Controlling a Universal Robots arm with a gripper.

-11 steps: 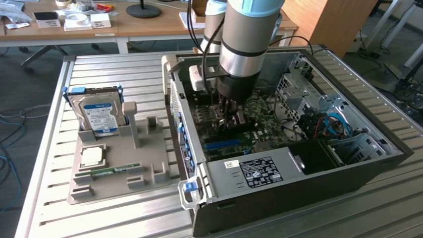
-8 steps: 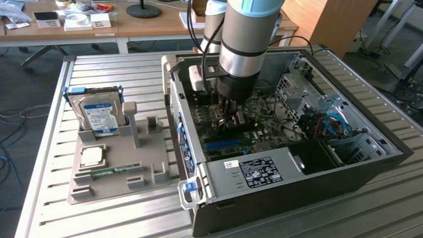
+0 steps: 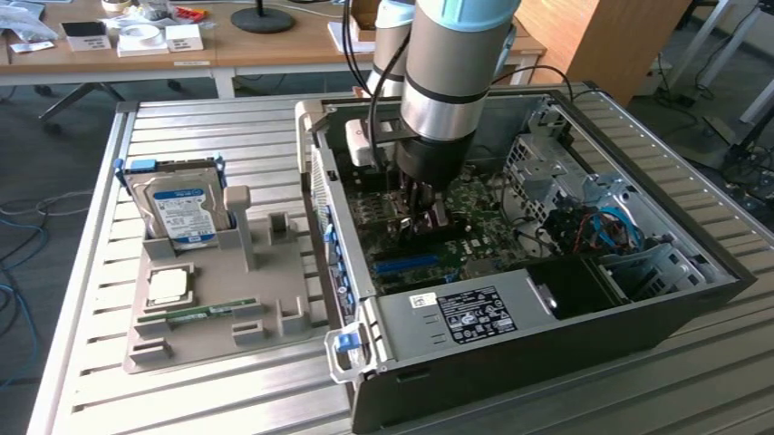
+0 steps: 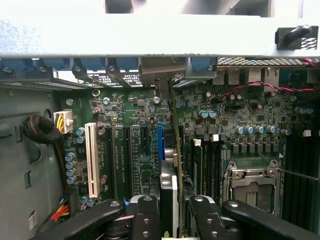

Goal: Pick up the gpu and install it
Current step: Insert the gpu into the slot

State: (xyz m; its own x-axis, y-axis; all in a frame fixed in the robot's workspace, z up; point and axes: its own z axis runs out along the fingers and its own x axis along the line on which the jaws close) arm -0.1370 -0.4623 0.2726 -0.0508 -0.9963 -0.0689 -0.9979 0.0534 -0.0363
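Pinching the gpu [image 4: 169, 190] between the jaws, upright and edge-on, down inside the open computer case [image 3: 581, 335] along the blue slot [image 4: 161, 142] of the motherboard [image 4: 135, 115], well apart from the hard drive [image 3: 179, 207] in the grey holder [image 3: 230, 308].

computer case [image 3: 677, 299] open on its upper side, free entry there. inside, the gripper [image 4: 172, 220] clasping the gpu [image 4: 169, 195] sits between a white expansion slot [image 4: 91, 160] and memory slots [image 4: 207, 165]; rear wall [image 4: 150, 35] ahead, cable bundle [image 4: 40, 130] and drive cage [image 3: 641, 263] flanking; a labelled cover [image 3: 484, 313] roofs one end.

Robotics lab: slatted metal bench [image 3: 230, 136], open PC case [image 3: 545, 362], cluttered desks [image 3: 260, 47].
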